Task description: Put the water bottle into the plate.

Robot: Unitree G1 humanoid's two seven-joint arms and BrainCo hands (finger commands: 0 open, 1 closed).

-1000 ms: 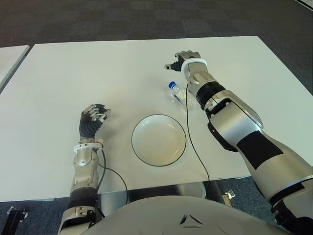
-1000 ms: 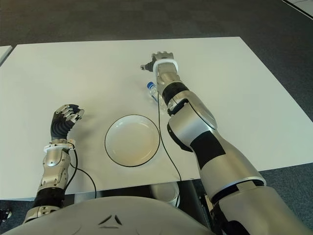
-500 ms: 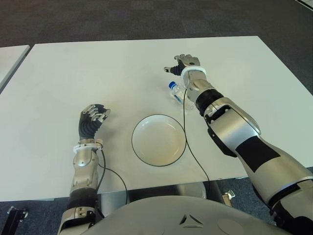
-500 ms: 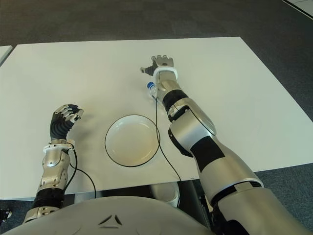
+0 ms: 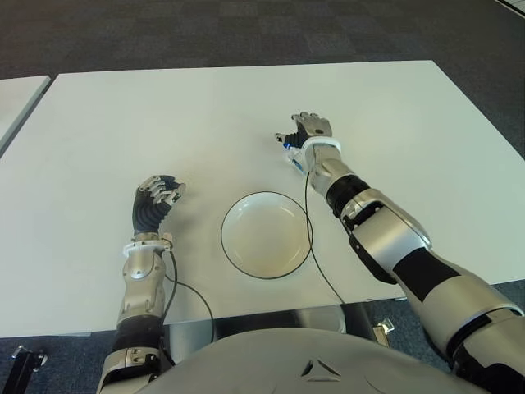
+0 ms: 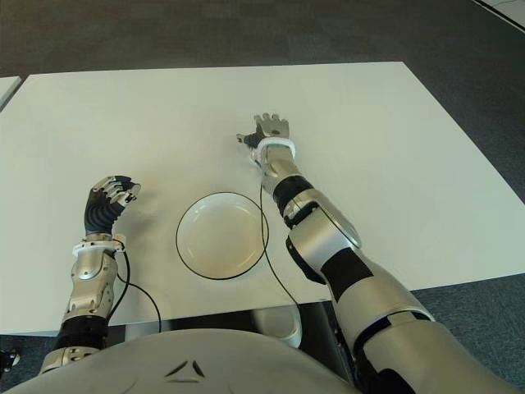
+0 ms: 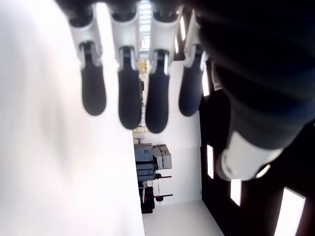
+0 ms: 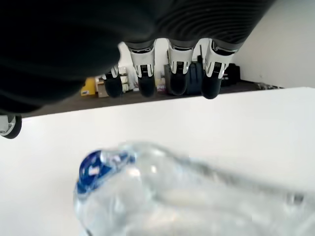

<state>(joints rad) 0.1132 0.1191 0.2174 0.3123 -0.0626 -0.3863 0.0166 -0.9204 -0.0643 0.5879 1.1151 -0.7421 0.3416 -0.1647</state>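
The clear water bottle (image 8: pixel 162 191) with a blue cap (image 8: pixel 93 169) lies on its side on the white table (image 5: pixel 123 115), just beyond the right rim of the plate. In the eye views only the bottle's cap end (image 5: pixel 289 153) peeks out beneath my right hand (image 5: pixel 308 131). That hand hovers over the bottle, open, its fingers (image 8: pixel 174 81) stretched out above the bottle and not closed on it. The white plate (image 5: pixel 267 238) with a dark rim sits near the table's front edge and holds nothing. My left hand (image 5: pixel 157 197) shows left of the plate, holding nothing.
A black cable (image 5: pixel 312 222) runs from my right wrist along the plate's right rim toward the table's front edge. A second white table (image 5: pixel 16 94) stands at the far left. Dark carpet surrounds the tables.
My right hand has drawn back toward me from beyond the bottle and now covers most of it. The bottle, the plate and my left hand have stayed put.
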